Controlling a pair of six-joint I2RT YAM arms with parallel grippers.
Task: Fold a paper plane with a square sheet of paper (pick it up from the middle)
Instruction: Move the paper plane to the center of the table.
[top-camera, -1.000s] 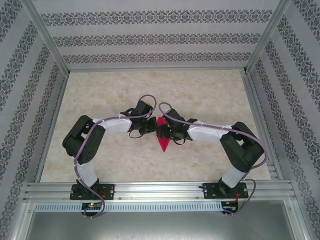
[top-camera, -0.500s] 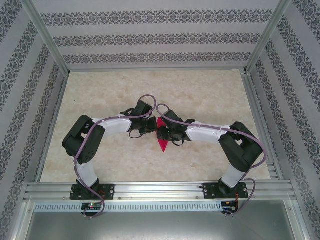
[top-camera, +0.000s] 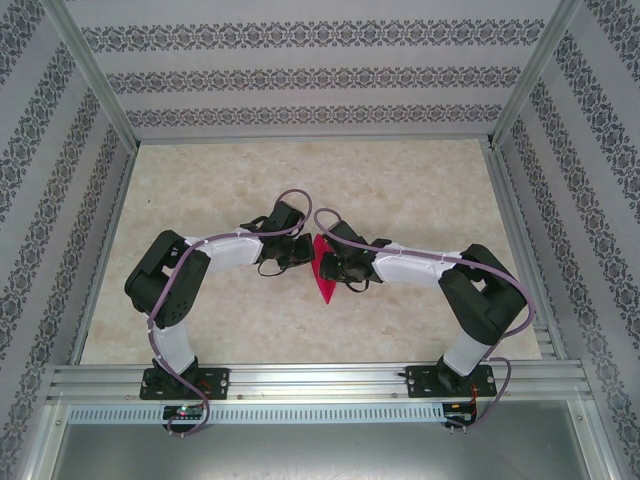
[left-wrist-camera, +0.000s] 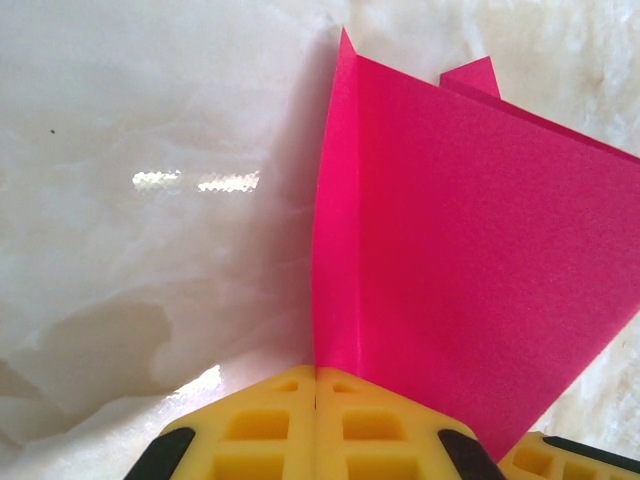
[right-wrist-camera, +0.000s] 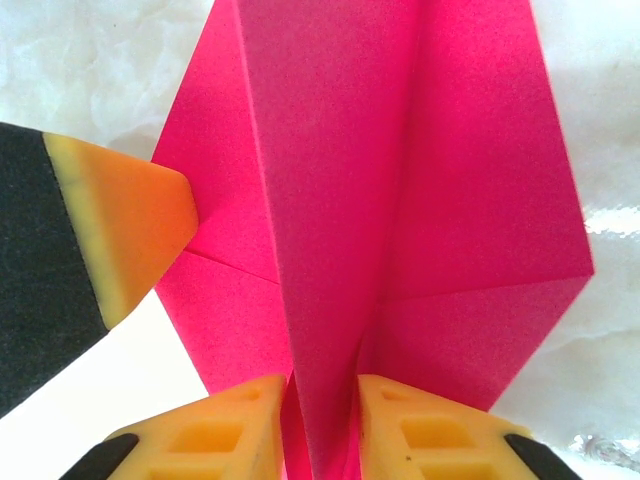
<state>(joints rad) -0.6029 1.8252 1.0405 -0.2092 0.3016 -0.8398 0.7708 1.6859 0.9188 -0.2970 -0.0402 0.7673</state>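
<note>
Pale marble bench (top-camera: 400, 190). Near its middle, paper plane (top-camera: 326, 282): looked thin, floppy. Clamped in left tool (left-wrist-camera: 316, 378); hugged at middle fold, best hold, by right tool (right-wrist-camera: 322, 390), grip unclear.

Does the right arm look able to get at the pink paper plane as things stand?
Probably yes: the right pincer straddles the raised centre fold of the paper plane, nothing between. The left pincer, shut on another fold, leaves it free.
</note>
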